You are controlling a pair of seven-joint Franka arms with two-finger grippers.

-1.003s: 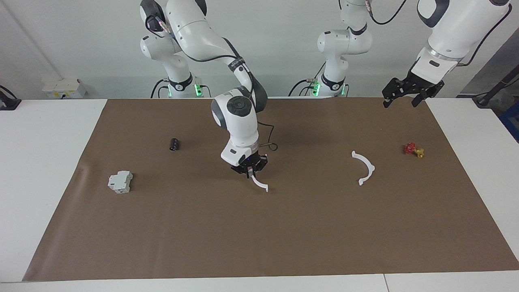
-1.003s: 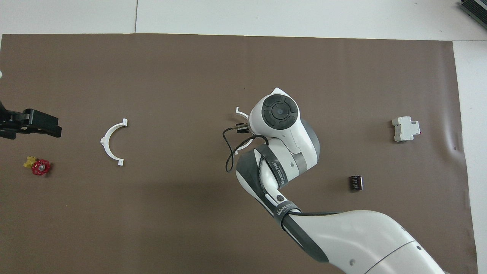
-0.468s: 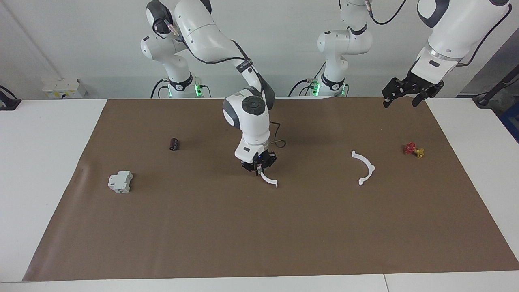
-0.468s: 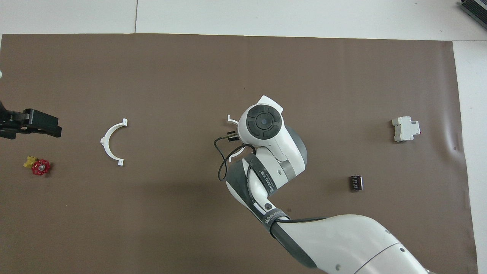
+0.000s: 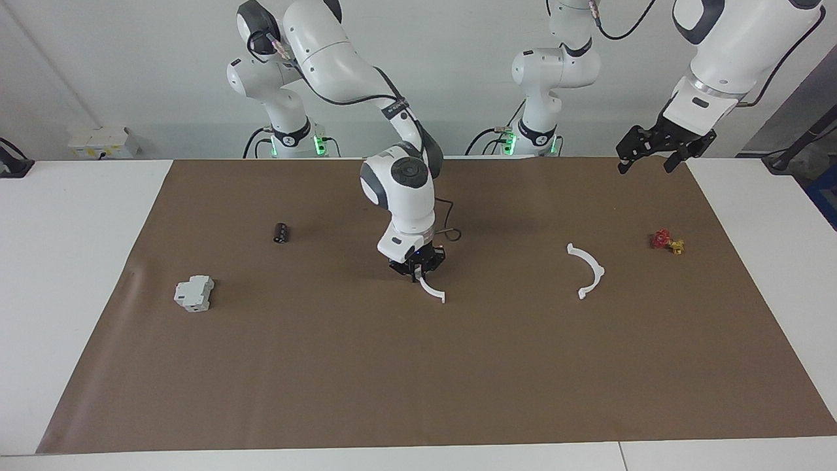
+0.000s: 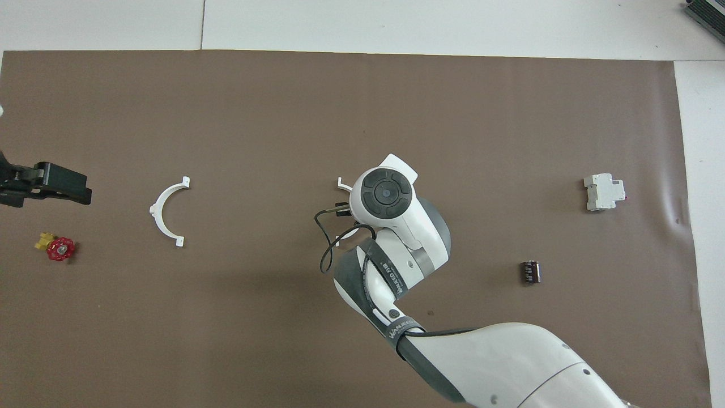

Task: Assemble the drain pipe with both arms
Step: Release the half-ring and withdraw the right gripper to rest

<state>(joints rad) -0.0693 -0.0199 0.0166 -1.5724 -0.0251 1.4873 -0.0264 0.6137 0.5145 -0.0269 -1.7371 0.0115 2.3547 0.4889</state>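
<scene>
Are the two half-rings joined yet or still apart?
Apart: one half-ring sits at the right gripper, the other half-ring lies alone on the mat.

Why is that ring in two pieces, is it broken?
Not broken. One half-ring lies flat on the mat toward the left arm's end; the other half is at the right gripper, mid-mat. The left gripper waits, open, over its end of the mat. Nothing looks spilled or damaged.

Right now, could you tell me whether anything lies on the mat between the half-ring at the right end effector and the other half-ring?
Nothing visible does: only bare brown mat lies between the half-ring at the right end effector and the other half-ring.
</scene>
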